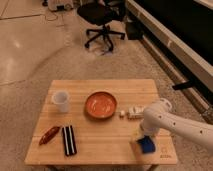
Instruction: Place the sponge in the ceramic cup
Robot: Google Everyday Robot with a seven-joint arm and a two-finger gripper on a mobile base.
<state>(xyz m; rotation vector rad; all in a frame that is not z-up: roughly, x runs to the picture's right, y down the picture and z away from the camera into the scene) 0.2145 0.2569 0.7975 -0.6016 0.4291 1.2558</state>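
The hand hangs at the sponge, well apart from the ceramic cup.

On 1 wooden table are counted 1 ceramic cup, 1 orange-red bowl, 1 striped bar, 1 reddish packet and 1 sponge; 1 gripper is seen at the sponge, 1 office chair beyond.

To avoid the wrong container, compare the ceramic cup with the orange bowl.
The ceramic cup is white, the bowl orange-red. The cup is narrow and taller, the bowl wide and shallow. Both stand upright, open side up. The gripper is by the sponge, front right, away from both.
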